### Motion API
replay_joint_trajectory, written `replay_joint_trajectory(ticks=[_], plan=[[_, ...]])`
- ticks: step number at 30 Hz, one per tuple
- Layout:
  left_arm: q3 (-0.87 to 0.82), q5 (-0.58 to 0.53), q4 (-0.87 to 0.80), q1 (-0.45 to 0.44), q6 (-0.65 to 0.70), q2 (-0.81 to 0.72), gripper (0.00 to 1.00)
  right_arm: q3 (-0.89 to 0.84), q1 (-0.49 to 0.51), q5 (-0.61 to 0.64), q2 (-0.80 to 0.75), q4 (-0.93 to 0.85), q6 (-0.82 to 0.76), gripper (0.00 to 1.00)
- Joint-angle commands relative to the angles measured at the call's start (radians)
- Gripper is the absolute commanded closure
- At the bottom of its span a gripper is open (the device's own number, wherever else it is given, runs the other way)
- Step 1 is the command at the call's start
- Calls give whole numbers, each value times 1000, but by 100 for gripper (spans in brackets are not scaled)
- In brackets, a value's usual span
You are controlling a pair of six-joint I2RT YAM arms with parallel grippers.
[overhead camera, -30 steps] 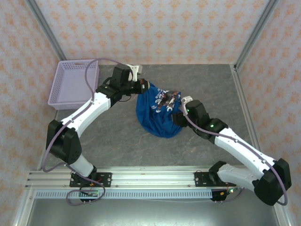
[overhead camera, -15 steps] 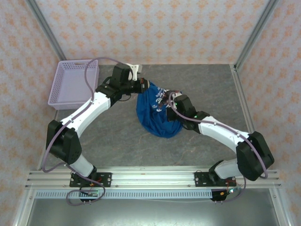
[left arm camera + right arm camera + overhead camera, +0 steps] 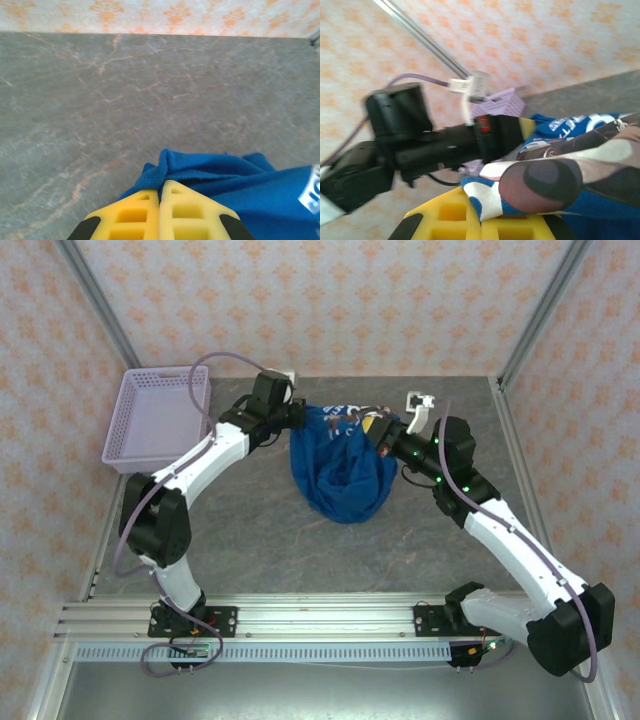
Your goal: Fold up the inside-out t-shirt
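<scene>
The right wrist camera's picture is smeared, and the tips of the right claw are buried under a bunched fold of printed cloth lying across its yellow fingers. The print there reads only as brown and white blotches. That claw is clamped down on the inside-out t-shirt at its upper right corner. The left claw has its two yellow halves pressed together, with a lip of blue hem nipped right at the tips; its body is cut off by the bottom edge of its own camera's picture. From above, the t-shirt hangs like a sack between the two claws near the far middle of the grey tabletop. Whether its rounded lower end rests on the surface or hangs just clear, I cannot tell. White lettering shows along the top edge, too small to read. The left arm crosses the right wrist view as a dark blur. The lavender mesh basket sits at the far left corner, well apart from the t-shirt, its mesh floor in plain sight from above.
</scene>
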Motion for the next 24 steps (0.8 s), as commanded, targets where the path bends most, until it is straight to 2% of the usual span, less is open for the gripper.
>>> replay_joint_trajectory(ticks=[1,5,8,11,13,16,20,24], plan=[[105,-101,-49,13,38,53,100,55,-5,-72,4,169,86,100],[148,-85,-92,13,43,62,97,62,-5,-25,30,214,124,100],[27,-45,-10,13,17,-51,61,50,-5,34,50,217,166,100],[-193,10,159,8,-42,-232,38,43,-5,58,66,210,179,100],[-329,82,267,-9,-49,-338,29,42,-4,59,74,209,186,100],[-427,195,336,-85,8,-428,24,38,-5,59,88,208,194,100],[-391,252,294,-210,112,-412,23,38,-3,60,100,211,207,100],[-341,275,304,-238,114,-358,23,38,-5,62,97,202,208,100]])
